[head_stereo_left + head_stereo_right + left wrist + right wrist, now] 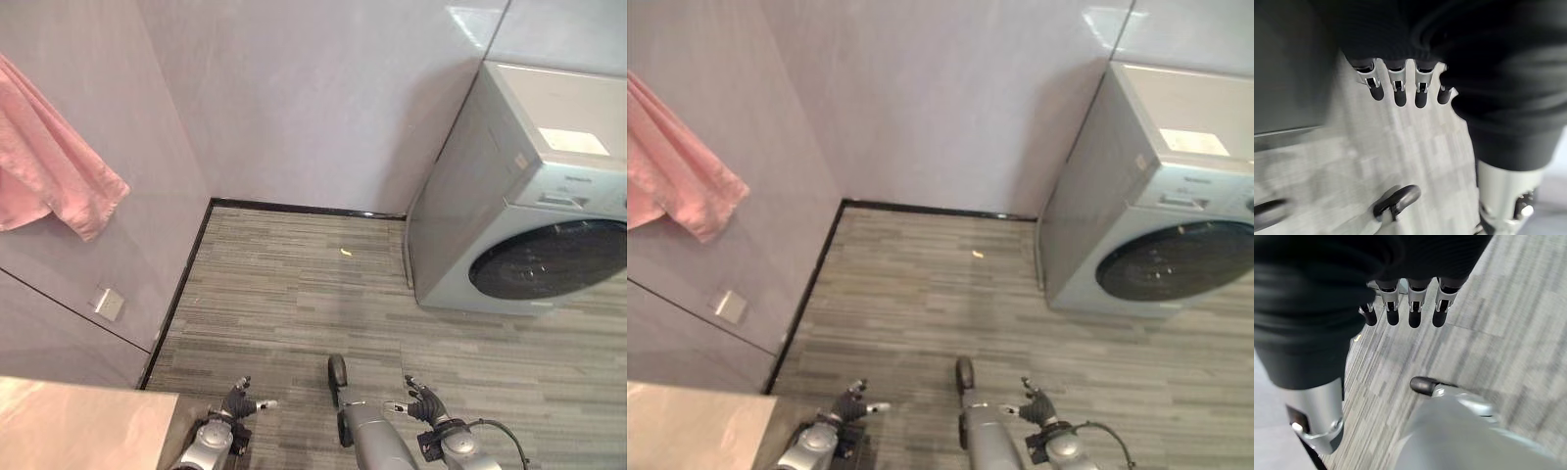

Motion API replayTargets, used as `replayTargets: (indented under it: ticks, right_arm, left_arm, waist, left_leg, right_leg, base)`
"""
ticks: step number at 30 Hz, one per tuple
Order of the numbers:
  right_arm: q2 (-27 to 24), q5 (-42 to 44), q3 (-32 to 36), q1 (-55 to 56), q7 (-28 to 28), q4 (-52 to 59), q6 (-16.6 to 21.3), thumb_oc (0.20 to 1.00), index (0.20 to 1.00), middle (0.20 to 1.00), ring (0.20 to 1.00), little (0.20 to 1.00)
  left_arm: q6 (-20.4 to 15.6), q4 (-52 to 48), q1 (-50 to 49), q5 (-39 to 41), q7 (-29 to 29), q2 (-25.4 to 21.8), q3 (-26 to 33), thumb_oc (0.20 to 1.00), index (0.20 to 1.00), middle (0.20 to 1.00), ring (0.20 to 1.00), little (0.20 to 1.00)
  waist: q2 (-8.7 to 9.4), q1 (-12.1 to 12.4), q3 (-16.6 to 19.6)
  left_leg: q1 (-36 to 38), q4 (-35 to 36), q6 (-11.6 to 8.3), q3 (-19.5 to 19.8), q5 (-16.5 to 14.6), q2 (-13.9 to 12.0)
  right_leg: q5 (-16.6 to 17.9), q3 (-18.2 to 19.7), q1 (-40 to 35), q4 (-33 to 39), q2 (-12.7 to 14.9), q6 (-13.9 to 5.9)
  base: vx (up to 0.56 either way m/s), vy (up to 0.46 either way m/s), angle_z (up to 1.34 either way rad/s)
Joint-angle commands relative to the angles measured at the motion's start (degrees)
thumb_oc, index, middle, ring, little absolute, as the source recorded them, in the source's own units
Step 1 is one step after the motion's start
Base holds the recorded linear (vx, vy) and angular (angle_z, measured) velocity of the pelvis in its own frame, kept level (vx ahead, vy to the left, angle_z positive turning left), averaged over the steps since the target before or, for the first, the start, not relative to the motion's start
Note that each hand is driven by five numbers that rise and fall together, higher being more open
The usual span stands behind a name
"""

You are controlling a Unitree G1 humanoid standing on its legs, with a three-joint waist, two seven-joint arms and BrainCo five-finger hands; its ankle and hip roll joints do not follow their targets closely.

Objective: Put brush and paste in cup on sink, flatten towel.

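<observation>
Pink towel in sight, hands empty: nothing yet begun

Left eye view: pink towel [54, 162] hangs bunched on the grey wall at far left, above a corner of the pale counter [78, 426]. Washing machine [534, 196] stands at right on the grey plank floor [294, 294]; a small yellow scrap [346, 252] lies on the floor near the back wall. Left hand [235, 401] and right hand [423, 403] sit low over the floor, well apart from the towel.

Right eye view: same items; brush, paste and cup cannot be located, nor the sink basin itself.

Left wrist view: left hand's fingers [1396, 90] straight and relaxed, thumb apart, holding nothing, floor beyond.

Right wrist view: right hand's fingers [1413, 313] likewise loose and empty over the floor.

Step, as judged: none complete; approach stage. Next move likely calls for turning toward the counter to find brush, paste and cup, or raising a hand to the towel.
</observation>
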State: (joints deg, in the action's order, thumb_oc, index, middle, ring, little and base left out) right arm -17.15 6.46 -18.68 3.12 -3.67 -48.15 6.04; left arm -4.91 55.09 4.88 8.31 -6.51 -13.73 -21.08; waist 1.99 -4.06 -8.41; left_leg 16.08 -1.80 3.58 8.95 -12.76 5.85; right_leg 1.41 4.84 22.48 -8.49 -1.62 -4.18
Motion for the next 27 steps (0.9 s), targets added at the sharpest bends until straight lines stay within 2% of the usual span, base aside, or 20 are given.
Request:
replayTargets:
  ticks: [1,3,4,5,6,7,9,10,11,12,13,14,15,16,17,21,23,24,26,27]
  right_arm:
    - [-3.4,1.0,1.1,0.1,-0.7,0.2,1.5,1.0,1.0,1.0,1.0,1.0]
    - [-3.7,1.0,0.8,0.3,-0.6,-1.4,1.5,1.0,1.0,1.0,1.0,1.0]
    - [-3.9,0.7,0.5,0.3,-0.5,-1.8,1.5,1.0,1.0,1.0,1.0,1.0]
    - [-4.9,0.4,0.3,0.6,-0.3,-1.6,1.5,1.0,1.0,1.0,1.0,1.0]
    - [-5.1,0.6,0.3,0.8,-0.3,-1.1,1.5,1.0,1.0,1.0,1.0,1.0]
    - [-5.9,0.9,0.5,1.3,-0.3,-1.0,1.6,1.0,1.0,1.0,1.0,1.0]
    - [-6.7,1.1,0.7,1.8,-0.7,-0.8,1.7,1.0,1.0,1.0,1.0,1.0]
    - [-6.8,1.1,0.9,1.8,-1.1,-1.2,1.4,1.0,1.0,1.0,1.0,1.0]
    - [-6.7,0.8,1.1,2.0,-0.9,-1.6,1.4,1.0,1.0,1.0,1.0,1.0]
    - [-6.6,0.8,1.2,2.2,-0.9,-1.5,1.5,1.0,1.0,1.0,1.0,1.0]
    - [-6.6,-0.2,0.9,2.4,-1.2,-1.0,1.8,1.0,1.0,1.0,1.0,1.0]
    - [-6.5,-0.7,0.8,2.5,-1.3,-0.9,2.0,1.0,1.0,1.0,1.0,1.0]
    - [-6.8,-1.5,1.0,2.9,-1.2,0.8,1.9,1.0,1.0,1.0,1.0,1.0]
    - [-6.8,-1.7,1.0,2.6,-1.0,1.2,1.8,1.0,1.0,1.0,1.0,1.0]
    - [-6.6,-2.5,0.6,2.1,-0.9,1.5,1.4,1.0,1.0,1.0,1.0,1.0]
    - [-4.4,-3.0,0.7,1.2,0.1,0.2,1.3,1.0,1.0,1.0,1.0,1.0]
    - [-3.9,-3.7,0.0,0.7,0.5,-0.3,1.1,1.0,1.0,1.0,1.0,1.0]
    - [-3.4,-4.2,-0.4,0.4,0.7,-0.5,1.2,1.0,1.0,1.0,1.0,1.0]
    - [-3.2,-4.5,-0.6,0.0,1.0,-0.6,1.2,1.0,1.0,1.0,1.0,1.0]
    - [-3.3,-4.5,-0.6,-0.1,1.1,-0.2,1.2,1.0,1.0,1.0,1.0,1.0]
  left_arm:
    - [-2.3,-2.2,2.1,-2.0,-0.8,-2.2,0.2,1.0,1.0,1.0,1.0,1.0]
    - [-2.2,-1.5,2.2,-1.4,-1.0,-1.5,0.1,1.0,1.0,1.0,1.0,1.0]
    - [-2.1,-1.3,2.2,-0.9,-1.1,-1.2,0.1,1.0,1.0,1.0,1.0,1.0]
    - [-2.0,-1.5,2.4,-0.6,-1.0,-1.0,-0.3,1.0,1.0,1.0,1.0,1.0]
    - [-2.0,-1.6,2.5,-0.6,-1.0,-1.1,-0.4,1.0,1.0,1.0,1.0,1.0]
    - [-1.9,-1.7,3.0,-0.6,-1.3,-1.1,-0.9,1.0,1.0,1.0,1.0,1.0]
    - [-1.7,-2.2,3.6,-0.7,-1.3,-1.2,-1.7,1.0,1.0,1.0,1.0,1.0]
    - [-1.5,-2.8,3.7,-0.3,-1.7,-1.4,-1.6,1.0,1.0,1.0,1.0,1.0]
    - [-1.8,-2.7,3.3,-0.1,-1.7,-1.6,-1.2,1.0,1.0,1.0,1.0,1.0]
    - [-2.0,-2.7,3.0,-0.1,-1.8,-1.8,-1.0,1.0,1.0,1.0,1.0,1.0]
    - [-2.2,-2.8,2.4,-0.1,-2.0,-2.0,-0.6,1.0,1.0,1.0,1.0,1.0]
    - [-2.3,-3.0,2.2,0.0,-2.1,-2.1,-0.3,1.0,1.0,1.0,1.0,1.0]
    - [-2.1,-3.8,1.8,-0.2,-2.0,-2.4,-0.2,1.0,1.0,1.0,1.0,1.0]
    - [-1.9,-3.7,1.9,-0.4,-1.7,-2.4,-0.1,1.0,1.0,1.0,1.0,1.0]
    - [-2.0,-3.5,1.7,-0.7,-1.5,-2.6,0.1,1.0,1.0,1.0,1.0,1.0]
    - [-2.3,-3.7,0.8,-1.5,-1.4,-2.9,0.0,1.0,1.0,1.0,1.0,1.0]
    - [-2.5,-4.6,0.7,-1.3,-1.3,-3.1,-0.3,1.0,1.0,1.0,1.0,1.0]
    - [-2.5,-4.9,0.7,-1.6,-1.1,-3.5,-0.5,1.0,1.0,1.0,1.0,1.0]
    - [-2.4,-5.0,0.5,-1.7,-1.2,-3.9,-0.3,1.0,1.0,1.0,1.0,1.0]
    - [-2.4,-5.1,0.4,-1.6,-1.2,-4.1,-0.4,1.0,1.0,1.0,1.0,1.0]
  waist:
    - [0.35,-0.9,2.0]
    - [-0.14,-1.0,2.9]
    - [-0.26,-1.0,3.1]
    - [-0.12,-0.8,3.1]
    - [0.09,-0.6,2.9]
    - [0.72,-0.2,2.3]
    - [1.58,0.4,0.8]
    - [1.48,0.7,0.6]
    - [1.37,1.1,0.9]
    - [1.36,1.3,0.9]
    - [0.51,2.1,0.9]
    - [-0.01,2.8,0.6]
    - [-0.7,3.2,0.5]
    - [-0.92,3.2,0.7]
    - [-0.86,3.5,1.7]
    - [1.02,4.1,5.0]
    - [1.56,4.6,5.5]
    - [1.81,4.9,5.6]
    - [1.74,4.7,5.1]
    - [1.47,4.4,4.7]
  left_leg:
    - [-7.2,-7.3,-2.23,-0.5,6.0,-1.3]
    - [-7.6,-10.6,-3.45,1.2,7.3,-2.3]
    - [-8.4,-13.1,-4.31,2.0,8.9,-2.8]
    - [-11.0,-19.1,-5.7,3.3,12.5,-3.9]
    - [-12.5,-21.6,-5.98,3.5,13.8,-4.2]
    - [-16.2,-29.0,-6.32,2.3,18.2,-4.9]
    - [-22.2,-38.4,-5.3,-1.4,18.7,-5.1]
    - [-25.2,-35.8,-4.98,-3.6,16.9,-4.7]
    - [-28.3,-29.1,-4.23,-5.8,12.8,-3.1]
    - [-29.3,-24.6,-3.83,-8.1,11.6,-3.2]
    - [-31.8,-14.0,-3.84,-10.9,13.1,-3.4]
    - [-32.1,-8.2,-4.45,-11.6,16.9,-3.9]
    - [-32.8,-3.5,-5.29,-15.4,20.5,-5.6]
    - [-32.1,-3.6,-5.14,-16.9,20.9,-6.2]
    - [-30.7,-3.3,-4.07,-16.2,20.2,-5.5]
    - [-28.5,-6.2,-1.63,-17.9,14.7,-3.2]
    - [-27.8,-6.0,-0.96,-18.0,13.6,-2.5]
    - [-26.8,-5.4,-0.28,-17.8,12.9,-1.9]
    - [-25.5,-4.4,0.31,-16.8,12.8,-1.6]
    - [-24.8,-3.8,0.41,-16.0,12.8,-1.6]
  right_leg:
    - [5.1,4.8,-9.0,-0.1,-2.2,-2.34]
    - [3.3,3.2,-10.7,-0.5,-2.9,-1.02]
    - [2.4,2.5,-11.6,-0.7,-3.3,-0.26]
    - [0.7,1.4,-13.3,-0.8,-3.6,0.9]
    - [0.3,1.0,-14.1,-0.7,-3.6,1.26]
    - [-0.3,0.2,-16.2,0.0,-3.4,2.35]
    - [-1.0,-0.7,-18.8,0.6,-3.3,3.72]
    - [-1.7,-1.1,-19.8,0.9,-3.0,3.77]
    - [-2.3,-2.0,-21.0,2.1,-2.2,3.02]
    - [-2.7,-2.3,-21.7,2.5,-1.9,2.52]
    - [-3.5,-2.4,-23.0,3.4,-2.6,2.08]
    - [-4.1,-2.0,-24.5,3.9,-3.0,1.96]
    - [-5.2,-2.0,-26.2,4.0,-3.4,1.99]
    - [-5.7,-2.0,-26.6,3.8,-3.4,1.96]
    - [-7.2,-1.6,-28.1,3.2,-2.6,1.72]
    - [-8.0,-0.1,-30.2,0.3,1.3,-0.74]
    - [-6.1,-0.4,-29.5,-1.8,2.2,-1.95]
    - [-2.9,-0.6,-27.6,-6.6,2.6,-3.42]
    - [1.3,-0.3,-25.0,-13.1,2.0,-5.06]
    - [2.0,-0.3,-23.5,-15.8,1.4,-5.25]
  base:
    - [0.4,-0.208,0.98]
    - [0.36,-0.187,0.78]
    - [0.43,-0.293,0.29]
    - [0.37,-0.281,0.41]
    - [0.4,-0.355,0.77]
    - [0.25,-0.263,0.9]
    - [0.26,-0.26,0.51]
    - [0.33,-0.158,0.23]
    - [0.32,-0.054,0.27]
    - [0.36,0.03,0.27]
    - [0.33,0.073,0.32]
    - [0.42,0.116,0.09]
    - [0.37,0.122,-0.38]
    - [0.46,0.188,-0.37]
    - [0.49,0.246,0.03]
    - [0.47,0.278,-0.68]
    - [0.2,0.141,-0.18]
    - [0.18,0.144,0.36]
    - [0.13,0.093,0.29]
    - [0.07,0.034,0.27]
